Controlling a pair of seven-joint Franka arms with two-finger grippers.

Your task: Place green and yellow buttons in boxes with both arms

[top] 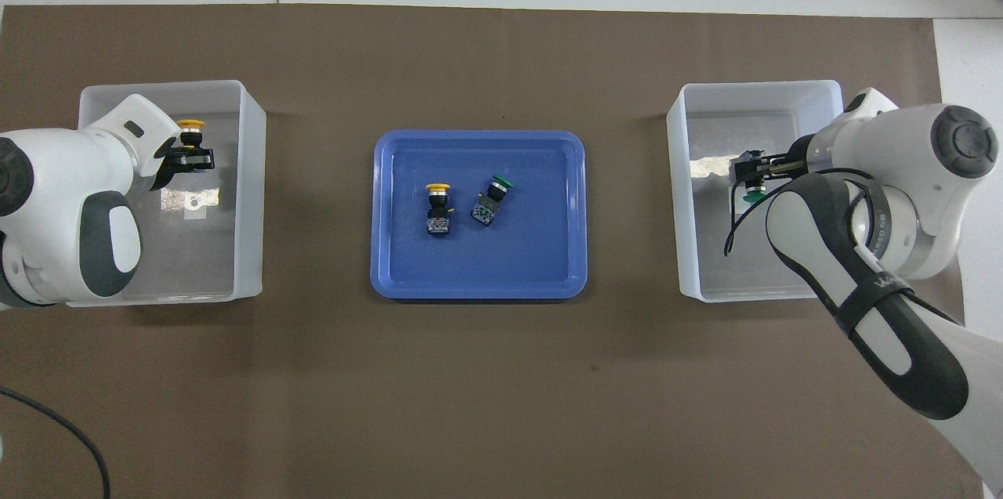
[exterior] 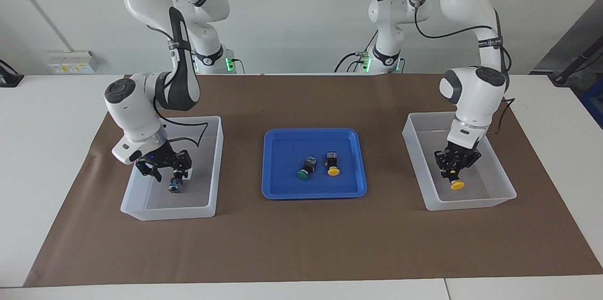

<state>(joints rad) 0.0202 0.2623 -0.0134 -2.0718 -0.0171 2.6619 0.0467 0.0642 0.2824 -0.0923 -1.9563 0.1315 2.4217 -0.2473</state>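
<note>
The green button (top: 751, 194) in the box (top: 689, 193) is partly hidden — the right arm covers it. Both arms' tops are cut off.

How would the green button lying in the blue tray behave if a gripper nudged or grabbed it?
The green button lies on its side in the blue tray, cap resting on the floor: it would probably pivot on the round cap if nudged, not roll far. The blocky black body likely stops rolling and offers flat faces to pinch. It looks rigid, probably light; the smooth tray may let it slide.
</note>
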